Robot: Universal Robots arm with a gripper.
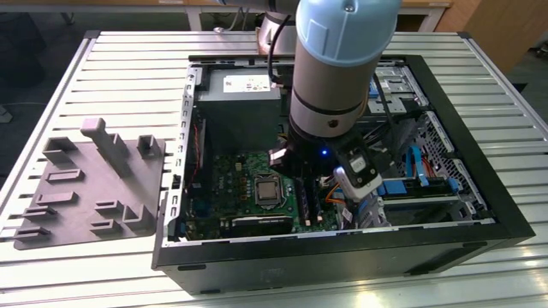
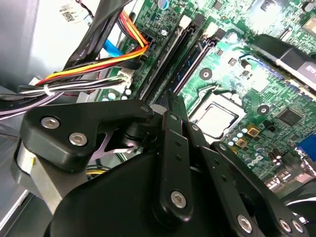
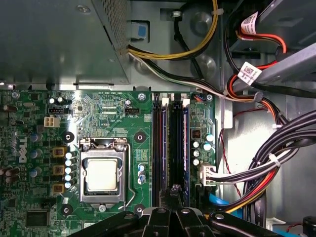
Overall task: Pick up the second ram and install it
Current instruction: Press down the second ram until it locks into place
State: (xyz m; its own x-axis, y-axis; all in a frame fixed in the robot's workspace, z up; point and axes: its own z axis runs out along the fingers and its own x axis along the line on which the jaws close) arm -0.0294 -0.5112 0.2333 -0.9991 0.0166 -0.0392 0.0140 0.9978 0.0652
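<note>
While the arm point(image 1: 342, 64) reaches down into the open case point(image 1: 342, 247) on the counter point(image 1: 128, 64), the tool point(image 2: 170, 98) sits low over the memory slots, its fingers drawn narrow, nearly together. In the exterior view these slots lie at about 3 o'clock from the processor point(image 1: 267, 191). In the first wrist view the fingertips point(image 3: 175, 189) line up with a dark slot where the second ram point(image 3: 176, 148) appears to stand on edge. I cannot tell whether the tips touch it. Another stick point(image 3: 185, 148) with a bluish face stands just beside it. Bundled cables point(image 3: 276, 163) run past the slots. A grey tray point(image 1: 94, 186) rests at 9 o'clock from the case.
</note>
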